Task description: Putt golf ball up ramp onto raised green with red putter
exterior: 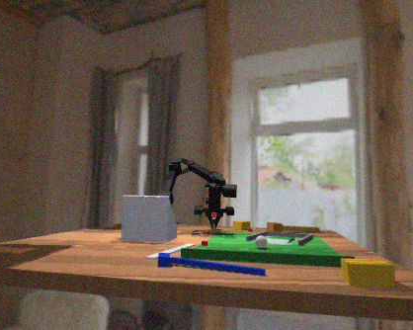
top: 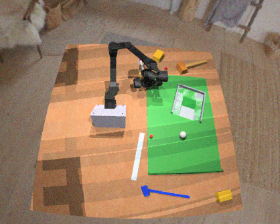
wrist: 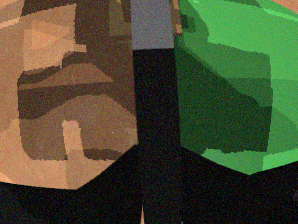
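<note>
The red putter shows in the wrist view as a grey shaft with a black grip (wrist: 156, 90). In the top view its pale shaft (top: 141, 65) runs behind the arm, with red at its far end. My gripper (top: 147, 86) (exterior: 214, 227) (wrist: 153, 151) points down at the green mat's far left corner and is shut on the black grip. The putter head is not clear. The white golf ball (top: 183, 135) (exterior: 261, 242) rests on the green mat (top: 169, 157) (exterior: 303, 257). Behind it, grey walls (top: 202, 106) surround the ramp (top: 186, 113) and raised green patch (top: 189, 102).
A blue club (top: 169, 193) (exterior: 214, 266) lies at the front, near a white strip (top: 138, 155). Yellow blocks (top: 224, 195) (top: 158, 56) stand front right and at the back. An orange mallet (top: 181, 68) lies back right. A small red cube (top: 151, 136) is at the mat's left edge.
</note>
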{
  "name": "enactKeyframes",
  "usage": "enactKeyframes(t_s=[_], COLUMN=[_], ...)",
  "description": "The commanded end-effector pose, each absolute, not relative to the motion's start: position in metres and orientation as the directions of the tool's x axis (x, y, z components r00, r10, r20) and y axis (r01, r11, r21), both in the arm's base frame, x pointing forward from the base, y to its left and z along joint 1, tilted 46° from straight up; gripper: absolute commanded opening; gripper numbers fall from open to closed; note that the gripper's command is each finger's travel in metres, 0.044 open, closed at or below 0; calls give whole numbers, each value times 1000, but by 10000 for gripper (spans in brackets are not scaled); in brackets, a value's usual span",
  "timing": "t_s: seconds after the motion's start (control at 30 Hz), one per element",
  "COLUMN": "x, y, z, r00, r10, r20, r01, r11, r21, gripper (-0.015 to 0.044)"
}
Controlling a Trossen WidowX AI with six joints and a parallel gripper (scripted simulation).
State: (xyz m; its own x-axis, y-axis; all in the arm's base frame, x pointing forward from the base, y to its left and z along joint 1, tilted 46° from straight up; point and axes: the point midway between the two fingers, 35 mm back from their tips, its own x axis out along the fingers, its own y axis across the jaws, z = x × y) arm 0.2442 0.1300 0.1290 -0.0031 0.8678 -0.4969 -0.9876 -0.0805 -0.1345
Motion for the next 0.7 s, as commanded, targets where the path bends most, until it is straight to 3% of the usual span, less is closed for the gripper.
enactKeyframes(t_s=[0.0, 0.67], x=[246, 239], y=[124, 59], z=[134, 198], r00=[5, 61], r10=[867, 856], r20=[-498, -513], r01=[-988, -989], r11=[-74, -16], r21=[-139, -144], gripper=[0, 0])
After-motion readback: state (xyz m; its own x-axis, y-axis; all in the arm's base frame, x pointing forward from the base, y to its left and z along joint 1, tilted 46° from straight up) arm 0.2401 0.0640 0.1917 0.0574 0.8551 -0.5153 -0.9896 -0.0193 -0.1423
